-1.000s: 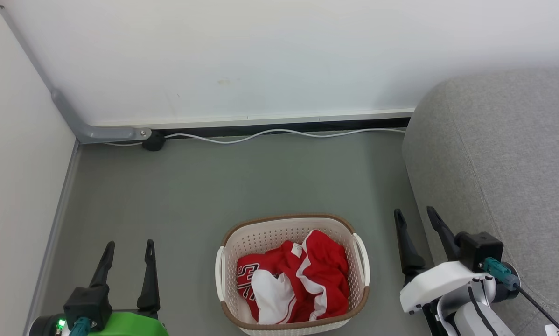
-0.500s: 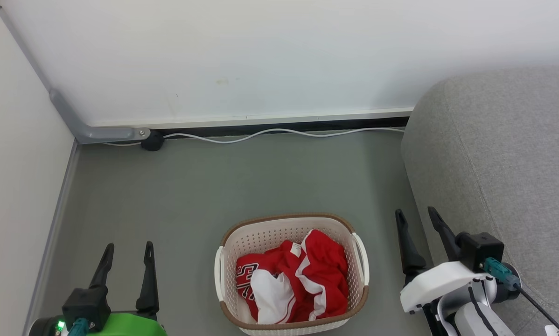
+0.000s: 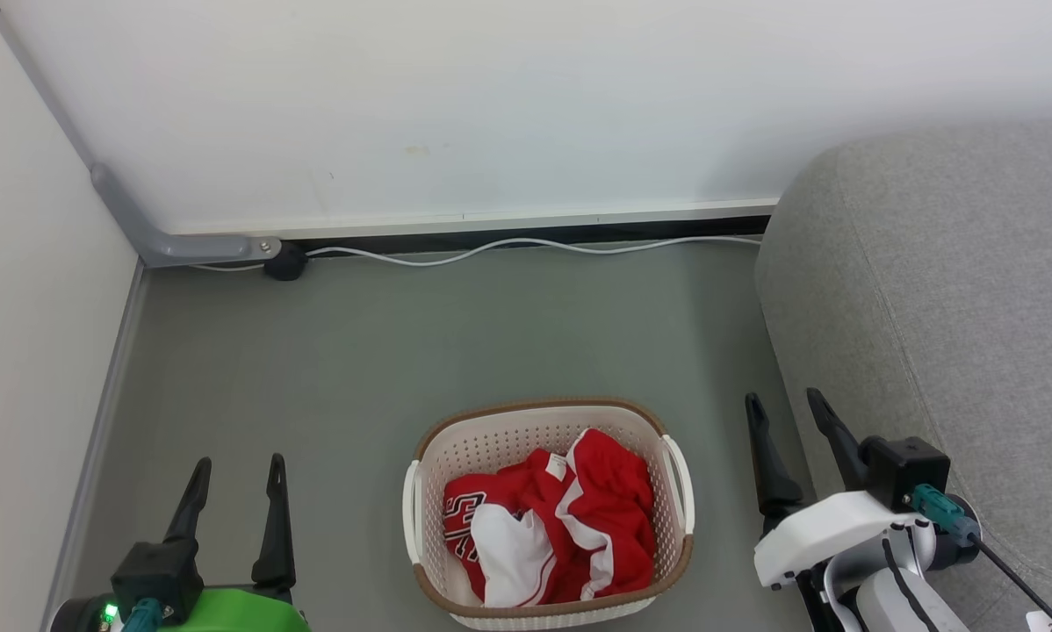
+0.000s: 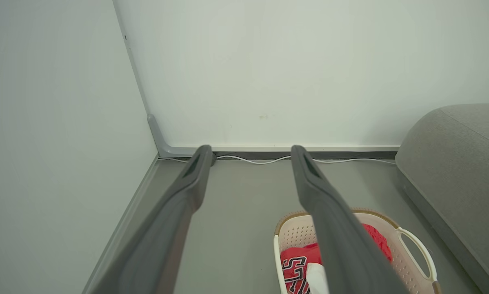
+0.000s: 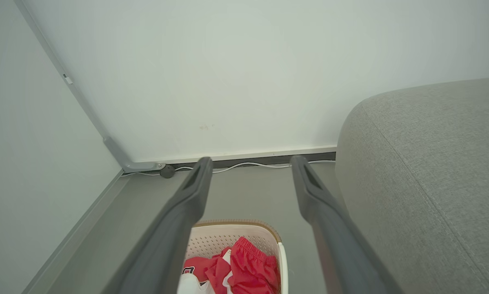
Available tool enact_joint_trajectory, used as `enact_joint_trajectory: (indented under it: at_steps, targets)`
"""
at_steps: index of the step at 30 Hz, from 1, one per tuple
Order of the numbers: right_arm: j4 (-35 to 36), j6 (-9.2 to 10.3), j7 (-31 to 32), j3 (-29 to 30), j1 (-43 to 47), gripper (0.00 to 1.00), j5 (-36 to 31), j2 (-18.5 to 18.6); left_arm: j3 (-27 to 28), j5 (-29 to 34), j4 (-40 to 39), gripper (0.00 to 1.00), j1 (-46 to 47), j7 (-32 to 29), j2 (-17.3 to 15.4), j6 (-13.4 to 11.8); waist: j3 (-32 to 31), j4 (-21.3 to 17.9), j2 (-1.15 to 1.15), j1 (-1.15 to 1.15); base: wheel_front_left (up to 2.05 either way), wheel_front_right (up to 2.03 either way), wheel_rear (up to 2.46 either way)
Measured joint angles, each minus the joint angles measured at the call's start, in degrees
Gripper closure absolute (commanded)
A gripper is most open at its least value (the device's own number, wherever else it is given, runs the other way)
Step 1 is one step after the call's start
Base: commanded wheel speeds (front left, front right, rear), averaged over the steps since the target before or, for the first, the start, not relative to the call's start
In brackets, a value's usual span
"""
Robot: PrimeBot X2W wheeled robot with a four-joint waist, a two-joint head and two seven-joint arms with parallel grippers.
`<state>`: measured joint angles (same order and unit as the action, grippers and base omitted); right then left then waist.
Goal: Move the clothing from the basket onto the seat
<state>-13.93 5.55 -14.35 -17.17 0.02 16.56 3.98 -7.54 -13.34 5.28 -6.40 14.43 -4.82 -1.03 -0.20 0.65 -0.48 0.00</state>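
Shifted slightly since earlier: head camera alone. Left end effector (image 3: 239, 459), right end effector (image 3: 782, 397) spread open, empty. Risk judged: thin clothing (image 3: 579, 518) snagged on basket (image 3: 544, 406), dropped short of seat (image 3: 956, 307), right.

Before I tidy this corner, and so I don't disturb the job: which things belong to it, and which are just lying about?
Job: clothing, basket, sofa.
Lying about: white cable, grey conduit, black fitting by the wall.
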Motion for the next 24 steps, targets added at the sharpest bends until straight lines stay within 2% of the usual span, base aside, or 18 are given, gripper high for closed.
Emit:
enact_joint_trajectory:
  at_steps: [12,24]
  targets:
    - [1.07,-0.41,0.0,0.47,-0.06,0.0,-0.54,-0.2,0.35,0.53,-0.82,0.0,0.01,0.0,0.24,0.27,2.85,-0.12,0.0,0.0,0.0,0.0,0.0]
    - [5.33,-0.33,-0.07,2.97,-3.39,0.0,-1.67,-0.35,-0.69,2.0,-1.25,0.0,3.97,0.0,0.27,1.04,10.14,-0.37,0.0,0.0,0.0,0.0,0.0]
